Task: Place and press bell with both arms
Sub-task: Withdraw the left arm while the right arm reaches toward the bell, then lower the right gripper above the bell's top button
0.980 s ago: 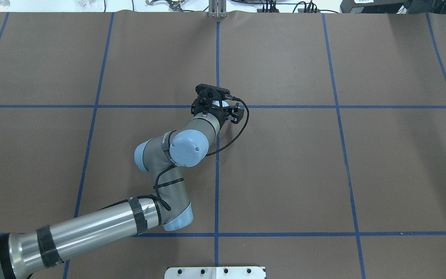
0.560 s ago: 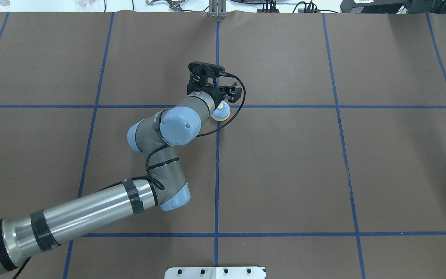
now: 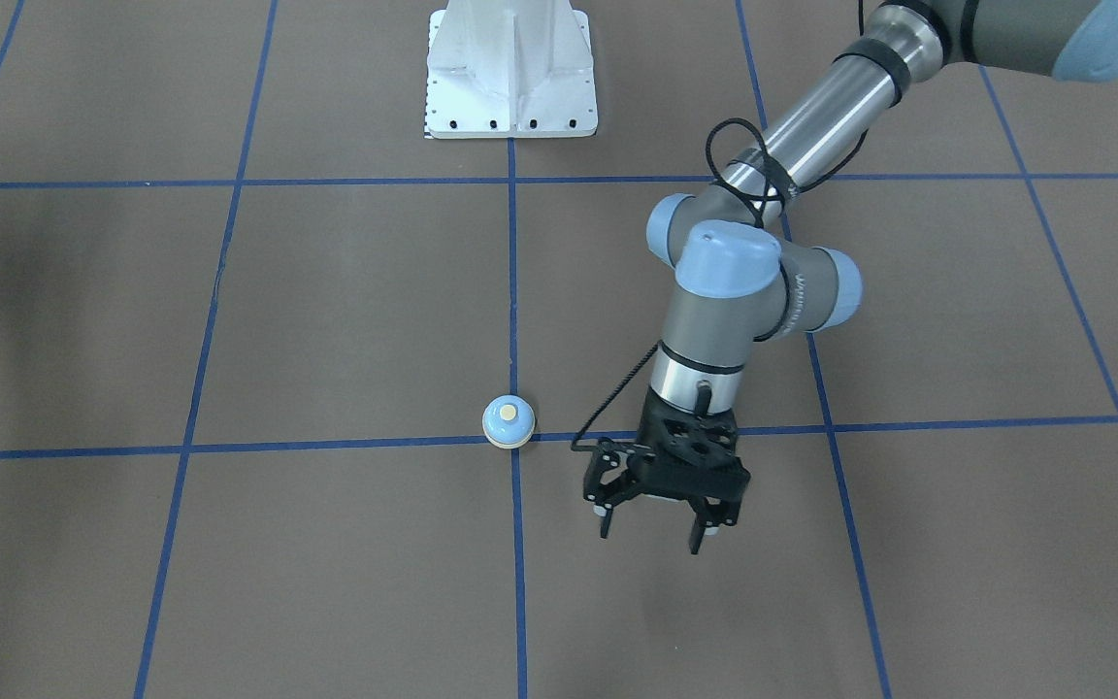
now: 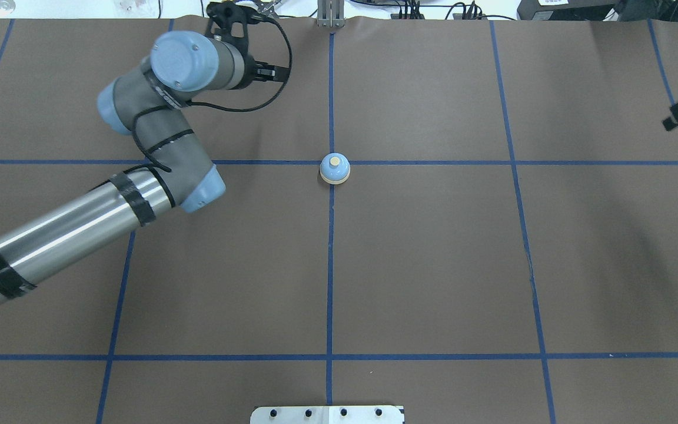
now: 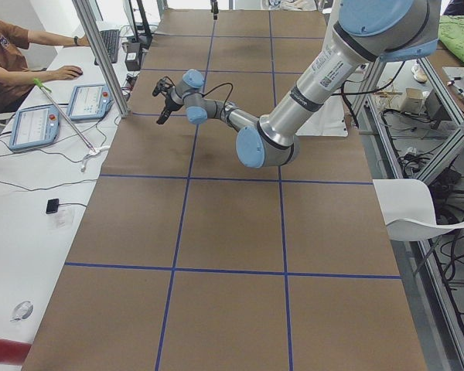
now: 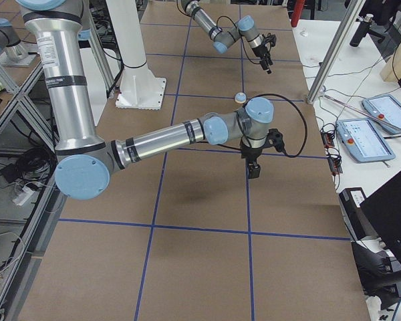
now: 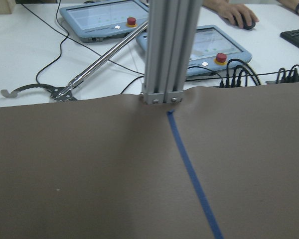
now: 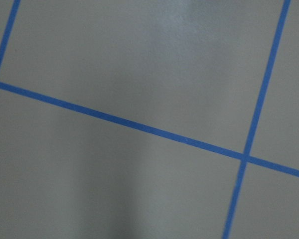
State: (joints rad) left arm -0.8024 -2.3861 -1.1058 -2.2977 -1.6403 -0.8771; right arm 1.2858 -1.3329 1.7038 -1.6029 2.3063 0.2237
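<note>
Plainly, the bell (image 3: 509, 423) sits apart from the left end effector (image 3: 649, 540), spread open.

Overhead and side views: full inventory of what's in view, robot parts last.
Bell: 1, light blue with a cream button, upright on a tape crossing, touching nothing.
Mat: 1, brown with a blue tape grid, covering the table.
Pedestal: 1, white, bolted at the robot's edge of the mat.
Post: 1, aluminium, at the mat's far edge.
Pendants: 2, grey-blue with red buttons, on the white bench beyond the mat.
Operator: 1, brown shirt, at that bench.
Left arm: 1, grey and silver with light-blue caps, reaching towards the far edge.
Left tool: 1, black, open and empty, apart from the bell.
Right arm: 1, same colours, over the mat.
Right tool: 1, black; open.
</note>
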